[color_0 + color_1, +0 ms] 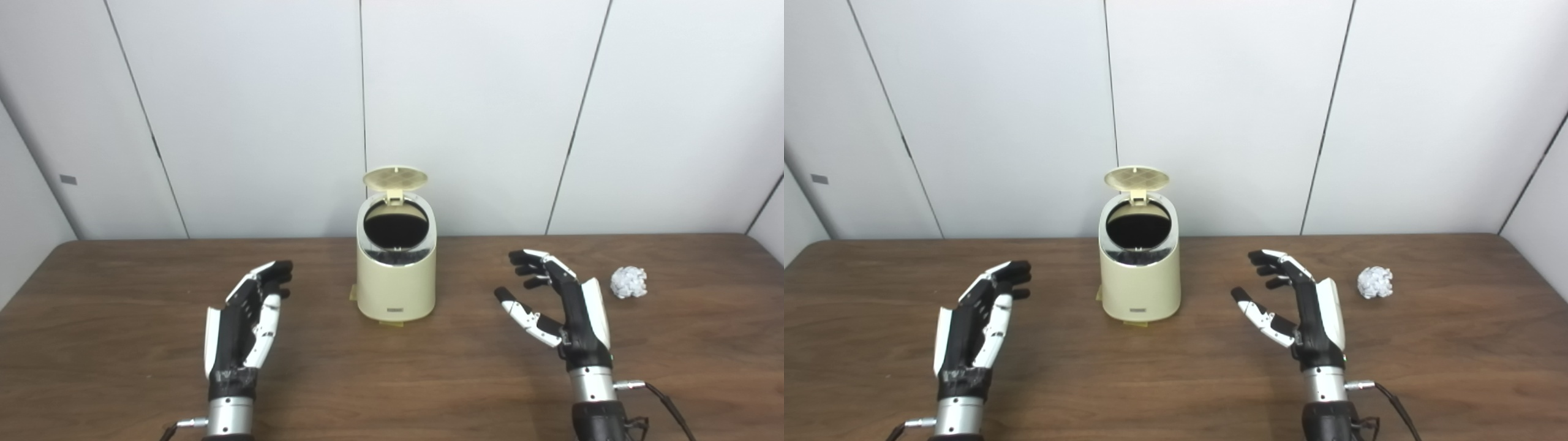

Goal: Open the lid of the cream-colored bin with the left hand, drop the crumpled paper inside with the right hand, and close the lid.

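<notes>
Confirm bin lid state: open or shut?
Open. The lid stands tipped up behind the bin, hinged at the back, and the dark round opening is exposed. Neither hand touches it.

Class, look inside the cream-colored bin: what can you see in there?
The lid stands open, showing the bin's round mouth and a dark interior. No contents show; the bottom is hidden in shadow. The crumpled paper lies on the table, outside.
</notes>
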Robot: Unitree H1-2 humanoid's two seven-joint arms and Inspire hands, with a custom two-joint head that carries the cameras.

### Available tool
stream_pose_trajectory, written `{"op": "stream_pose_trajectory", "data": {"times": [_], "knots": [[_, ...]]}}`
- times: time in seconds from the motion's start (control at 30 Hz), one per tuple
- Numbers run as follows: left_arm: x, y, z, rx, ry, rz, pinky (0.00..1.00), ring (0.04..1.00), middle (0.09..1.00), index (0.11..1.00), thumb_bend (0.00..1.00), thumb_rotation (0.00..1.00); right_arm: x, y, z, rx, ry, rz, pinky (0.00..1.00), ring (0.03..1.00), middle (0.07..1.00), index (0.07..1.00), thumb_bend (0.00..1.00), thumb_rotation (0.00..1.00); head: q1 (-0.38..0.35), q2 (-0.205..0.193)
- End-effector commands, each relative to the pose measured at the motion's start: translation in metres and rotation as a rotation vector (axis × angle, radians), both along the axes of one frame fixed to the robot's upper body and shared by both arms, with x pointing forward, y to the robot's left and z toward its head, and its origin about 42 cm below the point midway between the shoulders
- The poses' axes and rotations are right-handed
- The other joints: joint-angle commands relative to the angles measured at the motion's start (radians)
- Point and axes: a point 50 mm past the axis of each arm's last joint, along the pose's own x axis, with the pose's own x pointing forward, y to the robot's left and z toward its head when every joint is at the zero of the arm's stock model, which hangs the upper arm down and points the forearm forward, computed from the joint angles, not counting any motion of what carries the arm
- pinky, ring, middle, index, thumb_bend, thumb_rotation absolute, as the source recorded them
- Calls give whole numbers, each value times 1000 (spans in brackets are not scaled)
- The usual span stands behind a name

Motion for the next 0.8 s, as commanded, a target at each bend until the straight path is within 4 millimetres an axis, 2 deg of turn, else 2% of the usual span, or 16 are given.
{"op": "stream_pose_trajectory", "data": {"times": [0.0, 0.13, 0.23, 0.27, 0.33, 0.37, 0.43, 0.57, 0.6, 0.63, 0.67, 0.73, 0.77], "knots": [[0, 4, -5, -13, -33, -30, 708, 775, 778, 751, 182, 697, -20, -9, -41, 6, 95, -15, 550, 661, 691, 671, 317, 390, -8, -7], [0, 4, -16, -57, 3, -53, 737, 799, 804, 777, 204, 810, -20, -11, -44, 2, 103, -6, 558, 671, 700, 684, 311, 358, -23, -18], [-1, 5, -23, -66, 25, -54, 738, 800, 807, 783, 212, 812, -20, -13, -38, -27, 78, -16, 544, 664, 701, 684, 313, 338, -31, -19], [-1, 5, -24, -65, 30, -51, 741, 802, 809, 783, 214, 810, -20, -15, -32, -40, 59, -20, 539, 662, 701, 681, 311, 348, -33, -20], [-2, 5, -27, -65, 40, -51, 748, 803, 809, 781, 216, 811, -19, -18, -19, -75, 16, -36, 501, 634, 692, 680, 336, 466, -39, -19], [-2, 5, -28, -61, 45, -50, 748, 803, 809, 781, 214, 810, -19, -20, -11, -93, -6, -46, 498, 631, 691, 681, 334, 478, -41, -18], [-2, 5, -30, -53, 52, -49, 746, 805, 811, 781, 218, 811, -19, -25, 4, -112, -37, -61, 545, 663, 696, 680, 318, 447, -41, -16], [-3, 3, -31, -43, 56, -46, 740, 804, 810, 783, 219, 796, -12, -45, 26, -189, -70, -78, 485, 633, 711, 662, 329, 319, -44, -13], [-4, 3, -31, -43, 56, -45, 746, 804, 809, 781, 227, 791, -9, -51, 31, -236, -60, -84, 487, 629, 729, 678, 366, 304, -44, -13], [-4, 2, -31, -37, 56, -43, 756, 806, 808, 778, 234, 784, -5, -58, 37, -287, -36, -89, 448, 579, 749, 702, 431, 293, -48, -13], [-4, 2, -31, -28, 56, -42, 753, 806, 808, 778, 231, 782, -1, -64, 41, -343, -9, -94, 458, 581, 767, 728, 505, 285, -49, -13], [-4, 1, -31, -17, 57, -39, 750, 806, 809, 781, 226, 794, 6, -77, 49, -460, 52, -101, 613, 715, 805, 780, 654, 335, -52, -13], [-4, 1, -31, -16, 57, -38, 751, 808, 811, 783, 225, 795, 10, -85, 52, -508, 88, -107, 653, 748, 813, 791, 695, 340, -53, -11]]}}
